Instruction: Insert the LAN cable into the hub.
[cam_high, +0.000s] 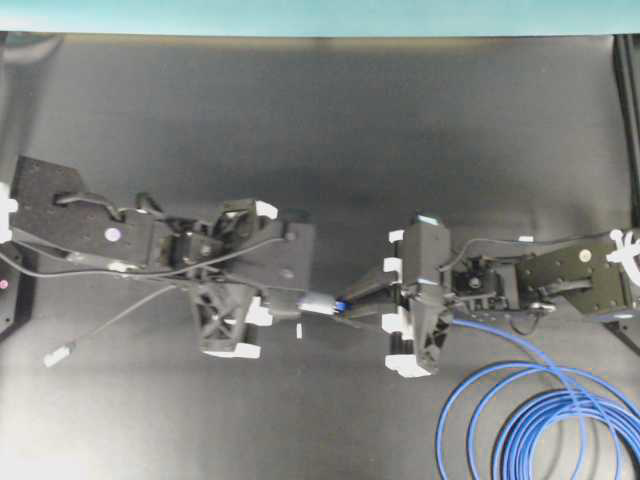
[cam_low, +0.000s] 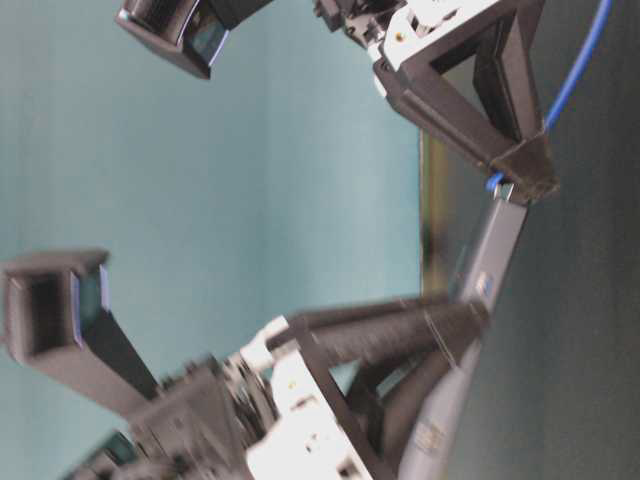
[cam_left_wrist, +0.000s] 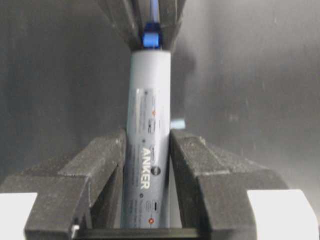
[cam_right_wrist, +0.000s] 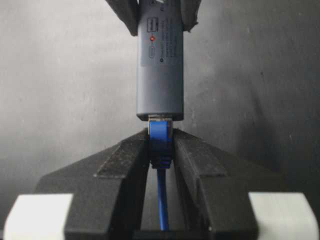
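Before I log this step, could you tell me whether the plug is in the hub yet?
Partly in: the blue plug has its tip inside the hub end port, most of its body still outside.

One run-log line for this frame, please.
left claw: shut on hub | right claw: shut on cable plug | plug at hub's end port, both held off table

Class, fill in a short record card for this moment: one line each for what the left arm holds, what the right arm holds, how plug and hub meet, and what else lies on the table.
Left gripper: jaws shut on the hub, gripping its sides.
Right gripper: jaws shut on the LAN cable at its blue plug.
Plug and hub: plug tip at the hub's end port; how deep it sits cannot be told.
Also on table: the cable's blue loops; grey lead with silver plug.
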